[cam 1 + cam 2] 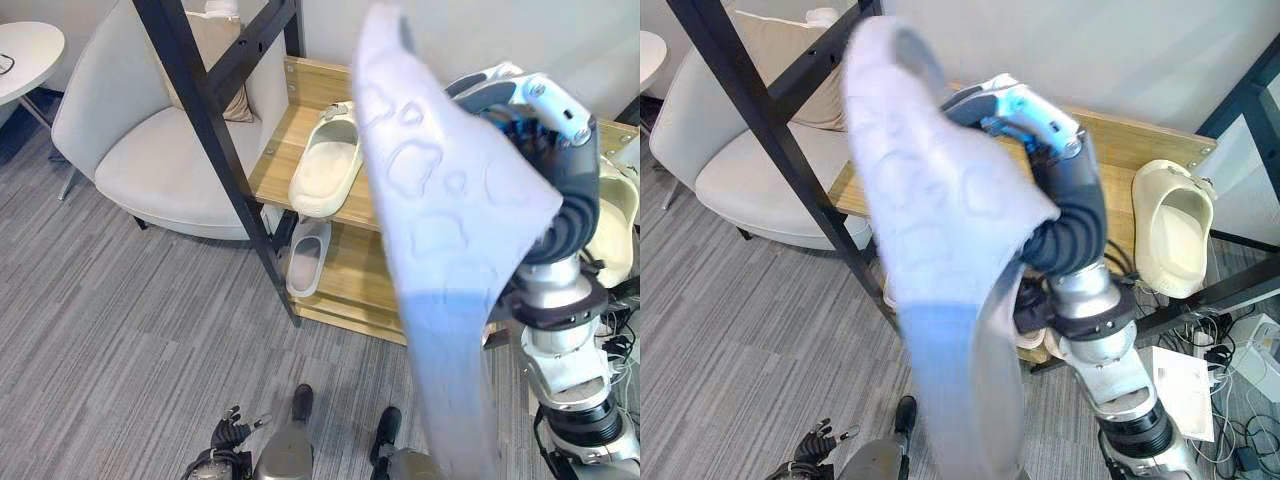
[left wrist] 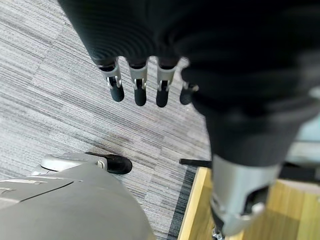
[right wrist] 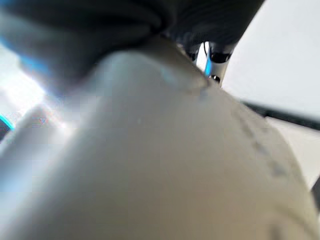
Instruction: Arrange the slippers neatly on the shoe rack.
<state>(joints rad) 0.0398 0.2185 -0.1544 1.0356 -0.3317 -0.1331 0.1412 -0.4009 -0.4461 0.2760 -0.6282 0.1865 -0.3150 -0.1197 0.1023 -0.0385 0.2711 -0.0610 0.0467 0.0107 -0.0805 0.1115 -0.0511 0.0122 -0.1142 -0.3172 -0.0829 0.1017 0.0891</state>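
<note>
Right hand [image 1: 1040, 120] raised close before head camera, fingers closed round pale slipper [image 1: 930, 250]; sole faces camera. Long axis near vertical, one end up, other end hanging low; which end is toe cannot be told. Shoe rack [image 1: 275, 165] beyond: cream slipper [image 1: 325, 165] on upper shelf, heel toward robot; second slipper [image 1: 307, 257] on lower shelf, likewise lengthwise. Third cream slipper [image 1: 1173, 227] at rack's right end. Left hand [image 2: 145, 87] low over grey carpet [image 1: 110, 330], fingers straight, empty. Armchair [image 1: 150, 150] left of rack.
</note>
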